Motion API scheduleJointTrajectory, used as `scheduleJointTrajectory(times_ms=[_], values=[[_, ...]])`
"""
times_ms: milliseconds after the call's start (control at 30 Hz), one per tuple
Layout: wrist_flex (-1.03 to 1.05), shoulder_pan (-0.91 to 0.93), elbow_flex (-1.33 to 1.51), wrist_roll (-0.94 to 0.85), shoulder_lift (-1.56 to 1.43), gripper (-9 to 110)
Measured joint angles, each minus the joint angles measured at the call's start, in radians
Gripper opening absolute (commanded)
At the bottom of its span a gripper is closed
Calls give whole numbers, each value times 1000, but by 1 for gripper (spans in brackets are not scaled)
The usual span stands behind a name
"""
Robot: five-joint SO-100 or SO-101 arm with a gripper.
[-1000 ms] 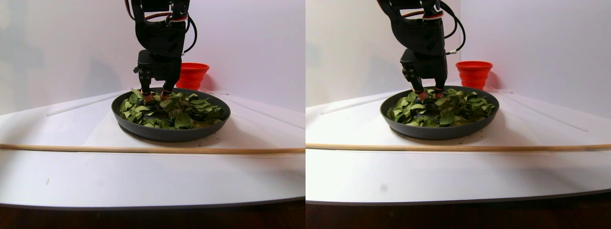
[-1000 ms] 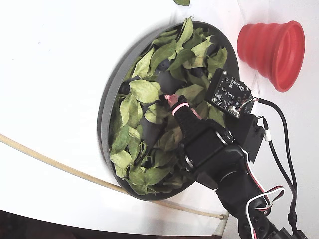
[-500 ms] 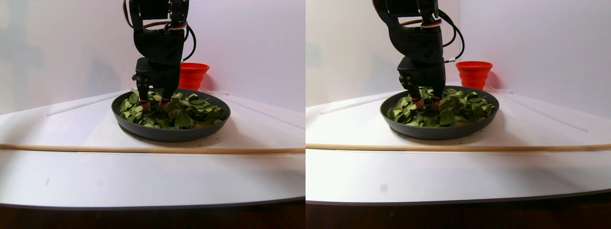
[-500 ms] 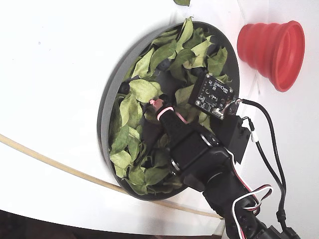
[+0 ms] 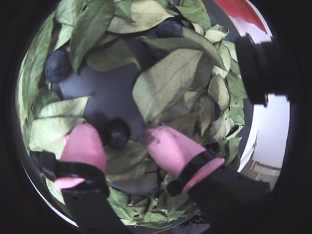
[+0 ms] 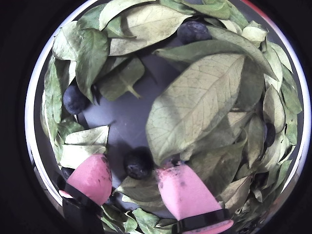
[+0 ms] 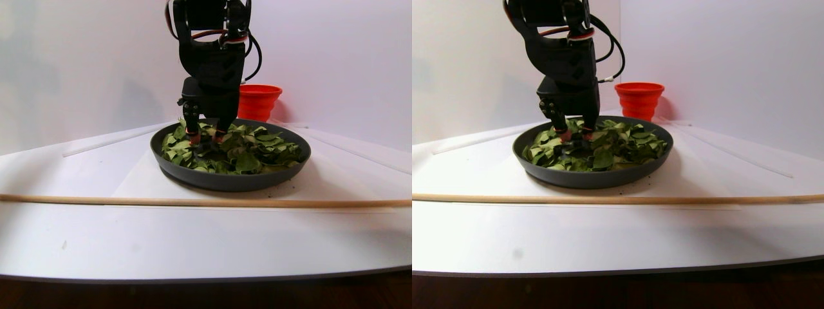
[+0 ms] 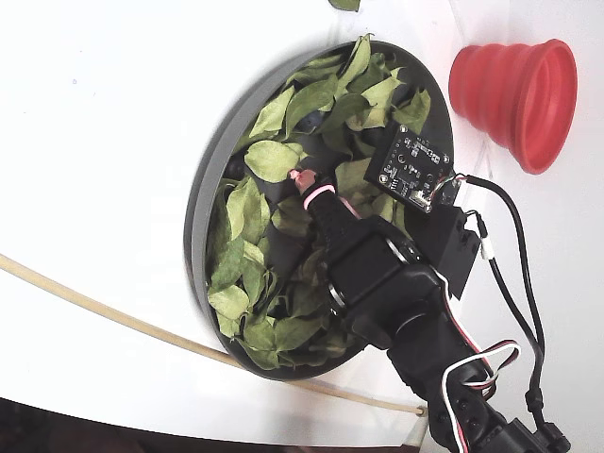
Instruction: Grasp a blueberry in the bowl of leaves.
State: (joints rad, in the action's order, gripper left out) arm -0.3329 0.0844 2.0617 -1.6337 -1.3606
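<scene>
No text, label, brand, number or sign could be read in any of the views. The small black circuit board (image 8: 412, 170) mounted just beside the gripper (image 8: 304, 179) carried pale specks that were too small to make out as writing
</scene>
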Motion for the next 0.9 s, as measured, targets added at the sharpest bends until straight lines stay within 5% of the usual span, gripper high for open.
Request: scheduleJointTrajectory(times_ms=[900], values=[[-54, 5, -48, -20, 78, 12]])
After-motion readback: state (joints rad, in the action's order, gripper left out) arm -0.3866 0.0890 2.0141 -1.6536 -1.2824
